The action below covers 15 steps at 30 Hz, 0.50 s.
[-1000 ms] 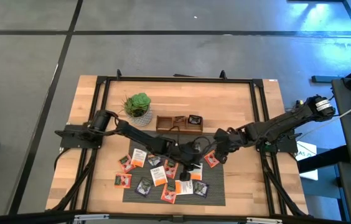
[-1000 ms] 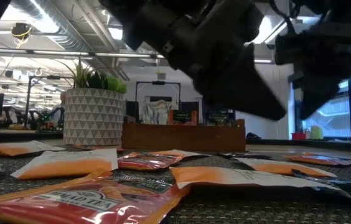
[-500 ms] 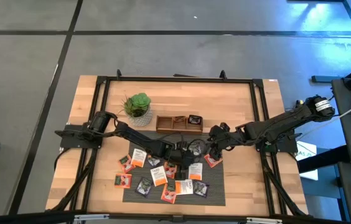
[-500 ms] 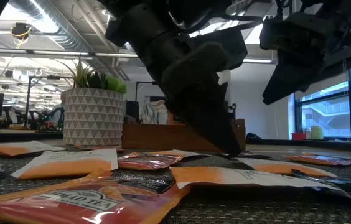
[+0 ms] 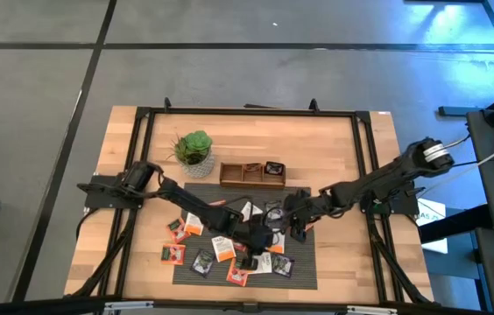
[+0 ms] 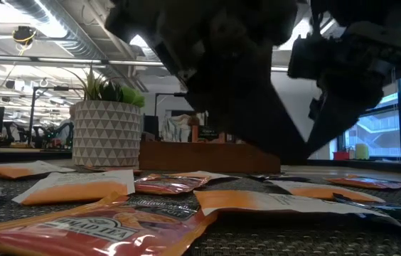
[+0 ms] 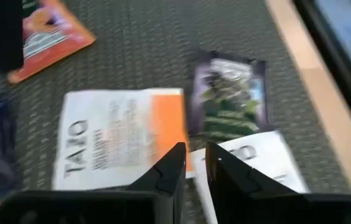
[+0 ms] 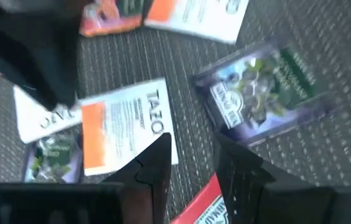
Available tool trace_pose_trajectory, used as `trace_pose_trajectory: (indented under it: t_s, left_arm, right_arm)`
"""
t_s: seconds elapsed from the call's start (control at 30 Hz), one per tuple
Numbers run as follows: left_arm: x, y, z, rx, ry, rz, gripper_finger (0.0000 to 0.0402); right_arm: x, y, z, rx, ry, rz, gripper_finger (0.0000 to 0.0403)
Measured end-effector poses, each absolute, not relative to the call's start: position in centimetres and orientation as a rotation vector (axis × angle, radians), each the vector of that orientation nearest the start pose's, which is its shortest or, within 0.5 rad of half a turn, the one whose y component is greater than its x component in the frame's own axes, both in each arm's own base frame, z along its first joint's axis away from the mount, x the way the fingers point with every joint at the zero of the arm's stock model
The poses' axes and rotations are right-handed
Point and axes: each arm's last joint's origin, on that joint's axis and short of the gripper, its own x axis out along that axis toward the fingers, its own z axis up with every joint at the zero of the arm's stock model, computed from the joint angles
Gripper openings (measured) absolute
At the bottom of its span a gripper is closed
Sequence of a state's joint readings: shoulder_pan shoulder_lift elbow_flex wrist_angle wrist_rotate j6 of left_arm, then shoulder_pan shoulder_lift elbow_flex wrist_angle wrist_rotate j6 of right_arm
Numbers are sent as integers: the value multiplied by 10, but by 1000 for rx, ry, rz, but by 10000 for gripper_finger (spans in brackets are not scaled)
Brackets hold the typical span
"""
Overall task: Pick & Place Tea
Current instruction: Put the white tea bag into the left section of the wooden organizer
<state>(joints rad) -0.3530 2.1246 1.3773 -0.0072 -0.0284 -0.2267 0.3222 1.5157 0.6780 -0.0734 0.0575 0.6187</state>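
Several small square tea sachets, orange-red, white-and-orange and dark, lie flat and scattered on the grey mat (image 5: 304, 267). My left gripper (image 5: 256, 243) (image 7: 195, 163) hovers over the mat's middle, its fingers almost together, above a white-and-orange sachet (image 7: 119, 140) and beside a dark sachet (image 7: 228, 102). My right gripper (image 5: 295, 226) (image 8: 191, 155) hangs just to its right, open by a narrow gap, over another white-and-orange sachet (image 8: 126, 127), a dark sachet (image 8: 266, 90) and a red sachet (image 8: 194, 202). Neither holds anything.
The brown wooden tray (image 5: 251, 172) stands beyond the mat's far edge, with the potted plant (image 5: 194, 150) to its left. The two grippers are close together over the mat. More sachets lie on the bare wood left of the mat (image 5: 173, 254).
My left gripper moved a little toward the near edge over the mat's middle. My right gripper moved left and toward the near edge, closing in on the left gripper. No sachet has visibly moved.
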Motion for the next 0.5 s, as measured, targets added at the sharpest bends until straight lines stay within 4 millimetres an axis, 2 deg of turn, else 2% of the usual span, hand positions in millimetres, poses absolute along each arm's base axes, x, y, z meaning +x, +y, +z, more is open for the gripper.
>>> trace_pose_trajectory:
  t_s: [0.1, 0.33, 0.5]
  left_arm:
    - [422, -159, 138, -82, 768, -221, 59]
    - [427, -159, 115, -130, 785, -212, 59]
    - [428, -156, 114, -149, 791, -212, 59]
  right_arm:
    - [262, 86, 141, 400, 959, -38, 122]
    - [268, 89, 130, 493, 985, -16, 122]
    - [270, 90, 123, 510, 1002, -9, 122]
